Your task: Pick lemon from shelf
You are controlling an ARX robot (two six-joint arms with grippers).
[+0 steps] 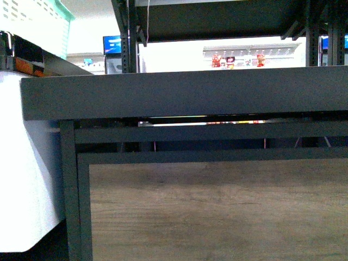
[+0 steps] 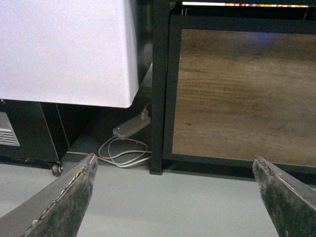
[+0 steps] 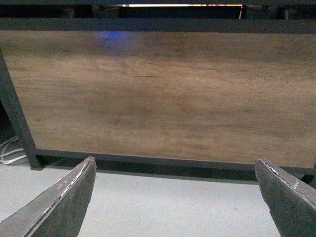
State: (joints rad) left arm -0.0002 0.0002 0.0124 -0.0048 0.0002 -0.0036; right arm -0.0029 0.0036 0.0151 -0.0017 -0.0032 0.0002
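The shelf (image 1: pixel 185 98) fills the front view: a black metal frame with a matte black tray edge above a brown wood-grain front panel (image 1: pixel 217 209). No lemon shows in any view; the tray tops are above my line of sight. My left gripper (image 2: pixel 174 165) is open, low over the grey floor, facing the shelf's left leg (image 2: pixel 159 89) and panel. My right gripper (image 3: pixel 175 168) is open too, hanging near the floor in front of the wood panel (image 3: pixel 158 94). Nothing lies between either pair of fingers. Neither arm appears in the front view.
A white cabinet (image 2: pixel 64 49) stands left of the shelf, with a power strip and coiled white cable (image 2: pixel 126 148) on the floor between them. A teal basket (image 1: pixel 41 22) sits high at the left. Store shelving (image 1: pixel 239 57) shows far behind.
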